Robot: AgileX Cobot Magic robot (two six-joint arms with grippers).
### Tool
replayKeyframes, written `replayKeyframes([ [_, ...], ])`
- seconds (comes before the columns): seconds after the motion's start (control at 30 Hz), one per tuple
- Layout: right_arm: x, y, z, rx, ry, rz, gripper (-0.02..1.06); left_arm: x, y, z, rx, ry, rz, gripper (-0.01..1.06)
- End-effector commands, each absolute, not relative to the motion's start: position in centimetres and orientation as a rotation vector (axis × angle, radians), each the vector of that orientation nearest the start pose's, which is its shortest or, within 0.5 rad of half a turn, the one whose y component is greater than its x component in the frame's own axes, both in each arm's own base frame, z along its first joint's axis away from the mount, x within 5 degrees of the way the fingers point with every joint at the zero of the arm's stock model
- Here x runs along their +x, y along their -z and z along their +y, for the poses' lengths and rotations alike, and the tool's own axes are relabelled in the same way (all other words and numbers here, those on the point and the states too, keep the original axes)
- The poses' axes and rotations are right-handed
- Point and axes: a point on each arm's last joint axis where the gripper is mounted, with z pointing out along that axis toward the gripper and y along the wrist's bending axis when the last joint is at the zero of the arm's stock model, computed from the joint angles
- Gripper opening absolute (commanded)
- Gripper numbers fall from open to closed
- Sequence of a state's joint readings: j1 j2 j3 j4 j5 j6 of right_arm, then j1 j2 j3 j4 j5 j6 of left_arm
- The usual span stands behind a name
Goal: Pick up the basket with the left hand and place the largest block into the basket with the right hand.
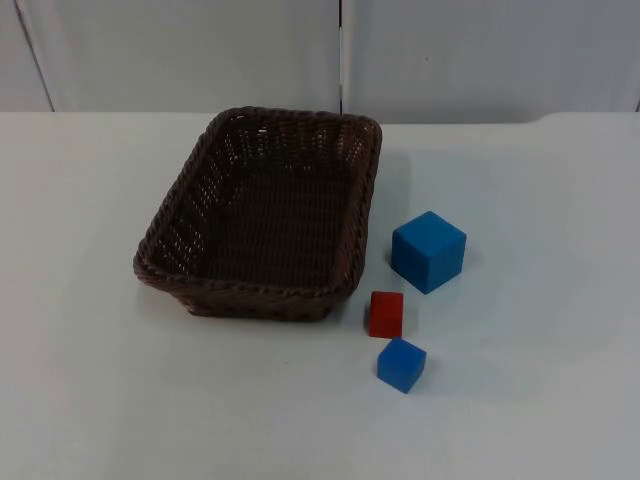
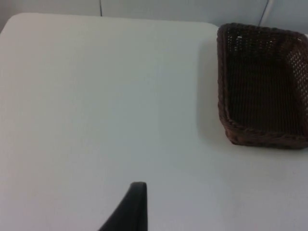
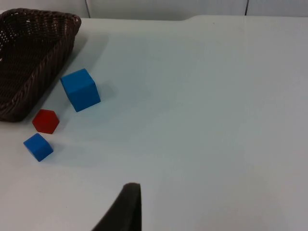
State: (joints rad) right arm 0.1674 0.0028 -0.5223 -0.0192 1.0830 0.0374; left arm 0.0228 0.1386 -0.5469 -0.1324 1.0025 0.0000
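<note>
The basket (image 1: 262, 215) lies at frame centre, the big blue block (image 1: 428, 251) just right of it. Both grippers wait outside; their state I cannot tell.

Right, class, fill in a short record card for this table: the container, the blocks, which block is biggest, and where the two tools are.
container: brown woven basket, empty, resting on the white table
biggest block: large blue cube, beside the basket
other blocks: red cube; small blue cube
left tool: away from the basket, holding nothing
right tool: away from the blocks, holding nothing
</note>
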Motion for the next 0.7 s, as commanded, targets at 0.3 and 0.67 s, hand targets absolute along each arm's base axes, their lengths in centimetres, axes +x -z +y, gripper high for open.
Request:
replayKeyframes([
  [0.3,-0.7,-28.0,-0.3,-0.135,-0.099,2.044,1.05,2.7,-30.5,-1.9,-0.005,0.280,2.006,1.05],
  [0.67,-0.7,-28.0,-0.3,-0.135,-0.099,2.044,1.05,4.4,-31.0,-2.5,0.038,0.362,2.007,1.05],
])
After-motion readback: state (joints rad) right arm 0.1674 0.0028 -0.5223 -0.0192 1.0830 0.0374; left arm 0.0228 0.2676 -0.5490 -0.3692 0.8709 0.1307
